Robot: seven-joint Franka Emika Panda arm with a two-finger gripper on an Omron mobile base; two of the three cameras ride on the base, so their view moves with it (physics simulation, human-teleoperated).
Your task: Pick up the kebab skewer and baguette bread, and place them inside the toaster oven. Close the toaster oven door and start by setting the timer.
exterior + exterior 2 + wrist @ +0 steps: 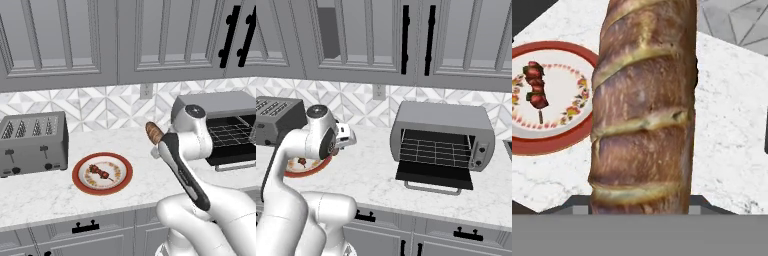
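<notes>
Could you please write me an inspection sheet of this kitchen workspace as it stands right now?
Surface: white marble counter, nothing spilled.
Job's things: baguette bread lifted off the counter in the tool; kebab skewer lying on the red-rimmed plate; toaster oven with its toaster oven door folded down open, wire rack bare.
Clutter: slotted silver toaster left of the plate.
Grippers: the tool is shut on the baguette, above the counter between plate and oven.
Cables: nothing seen; a wall outlet sits in the backsplash.
Surroundings: grey upper cabinets, patterned tile backsplash, drawers with black handles below.
</notes>
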